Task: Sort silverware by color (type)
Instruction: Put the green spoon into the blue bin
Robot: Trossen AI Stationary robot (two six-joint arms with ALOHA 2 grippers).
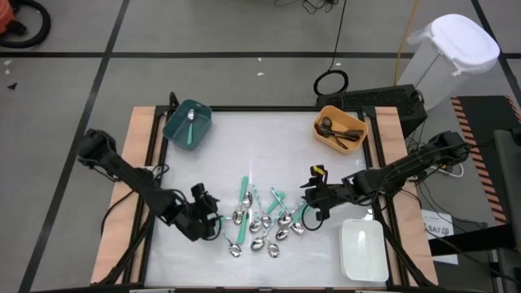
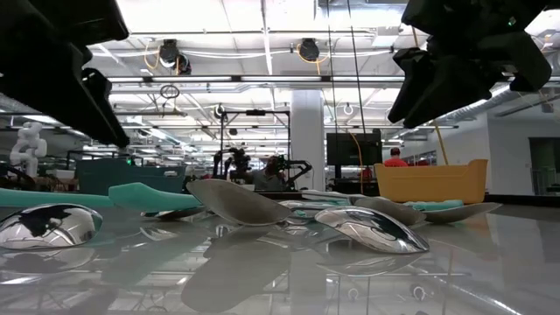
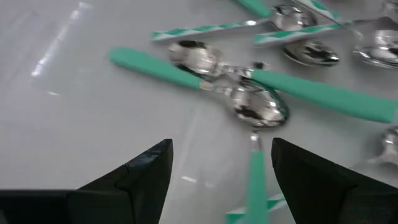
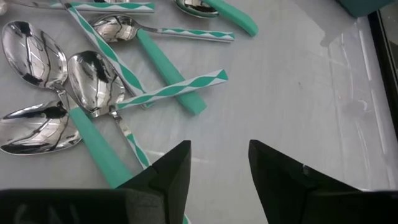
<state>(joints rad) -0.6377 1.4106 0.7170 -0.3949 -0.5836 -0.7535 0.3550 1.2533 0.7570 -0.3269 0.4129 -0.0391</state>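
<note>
The spoons lie heaped mid-table, most with teal handles, between both arms. One lies in the teal bin, dark utensils in the orange bin. The left gripper and right gripper flank the pile, jaws spread, empty. Sorting seems midway; next comes singling out one spoon.

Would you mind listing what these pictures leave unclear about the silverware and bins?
- White bin: contents wash out in the high view.
- Orange bin: its wall hides the contents in the low view; the dark utensils are too small to type from above.
- Spoon pile: exact count is lost to overlap.
- Teal bin: one spoon shows; more cannot be told.
</note>
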